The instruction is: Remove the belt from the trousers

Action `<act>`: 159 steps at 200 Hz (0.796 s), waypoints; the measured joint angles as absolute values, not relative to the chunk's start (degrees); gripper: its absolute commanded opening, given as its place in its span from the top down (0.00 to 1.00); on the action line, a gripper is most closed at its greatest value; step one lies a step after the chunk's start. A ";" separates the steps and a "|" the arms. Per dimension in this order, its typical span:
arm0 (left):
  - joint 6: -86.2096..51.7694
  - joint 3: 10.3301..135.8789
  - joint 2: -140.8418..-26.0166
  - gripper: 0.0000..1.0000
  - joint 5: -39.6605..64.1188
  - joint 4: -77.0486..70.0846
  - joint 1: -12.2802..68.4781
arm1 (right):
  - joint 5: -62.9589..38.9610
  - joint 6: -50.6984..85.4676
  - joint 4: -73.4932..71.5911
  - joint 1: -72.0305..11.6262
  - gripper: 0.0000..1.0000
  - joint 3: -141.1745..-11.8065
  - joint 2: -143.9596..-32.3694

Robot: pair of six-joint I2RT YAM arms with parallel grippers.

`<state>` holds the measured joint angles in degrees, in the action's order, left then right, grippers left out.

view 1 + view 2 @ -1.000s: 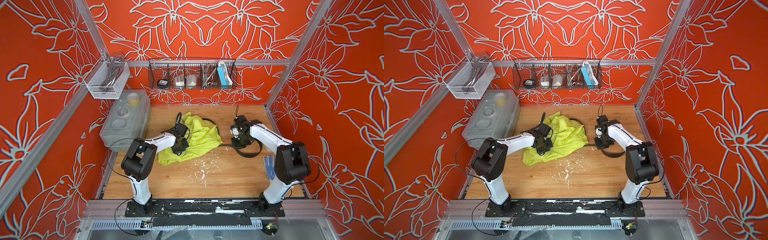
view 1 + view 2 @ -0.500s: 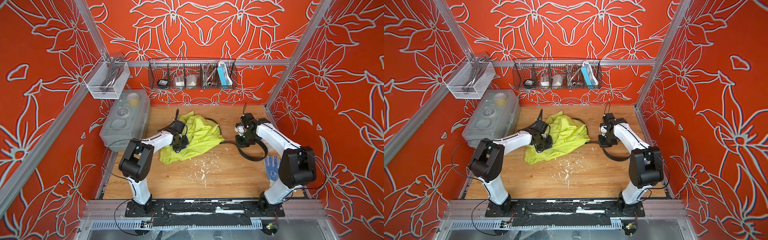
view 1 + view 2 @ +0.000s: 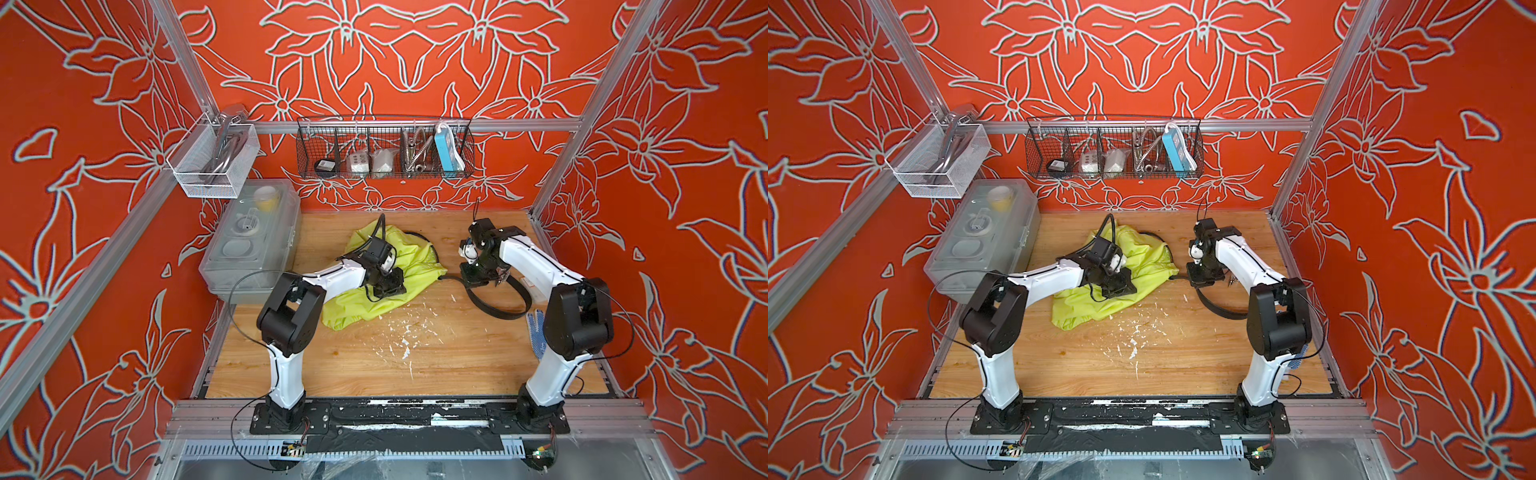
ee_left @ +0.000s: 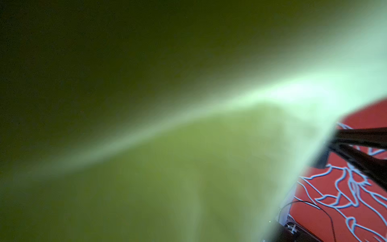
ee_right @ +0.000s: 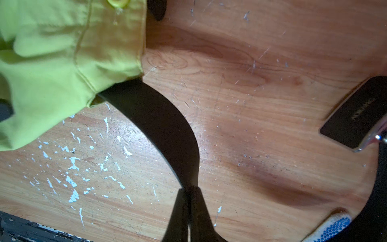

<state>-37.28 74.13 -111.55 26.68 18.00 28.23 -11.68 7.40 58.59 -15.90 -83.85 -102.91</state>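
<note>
Black belt [image 5: 163,125] leaves the trousers [image 5: 62,62], pinched in the right pincer [image 5: 189,192].

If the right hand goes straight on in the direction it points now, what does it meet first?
The right hand, shut on the belt, points steeply down, so it would probably meet the table just below the strap. Depth is hard to judge.

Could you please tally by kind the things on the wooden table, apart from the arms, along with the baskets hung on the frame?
trousers: 1
belt: 1
glove: 1
plastic box: 1
wire baskets: 2
Total: 6
</note>
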 measured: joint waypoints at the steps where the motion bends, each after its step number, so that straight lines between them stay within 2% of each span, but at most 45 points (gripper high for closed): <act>1: -37.28 74.17 -111.77 1.00 26.59 17.93 28.29 | -11.68 7.40 58.65 -15.97 1.00 -83.92 -102.96; 41: -37.98 76.64 -115.15 1.00 18.79 18.63 28.69 | -12.62 7.40 63.35 -17.47 1.00 -91.07 -104.18; 95: -42.46 74.30 -113.27 1.00 6.57 18.87 29.32 | -17.15 8.73 72.97 -18.44 1.00 -114.80 -105.65; 159: -46.89 72.10 -112.55 1.00 1.50 17.50 29.19 | -23.53 14.00 82.17 -14.72 1.00 -132.07 -105.67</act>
<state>-46.89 72.10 -112.55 1.50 17.50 29.19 -23.53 14.00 82.17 -14.72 -132.07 -105.67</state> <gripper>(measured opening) 0.047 0.050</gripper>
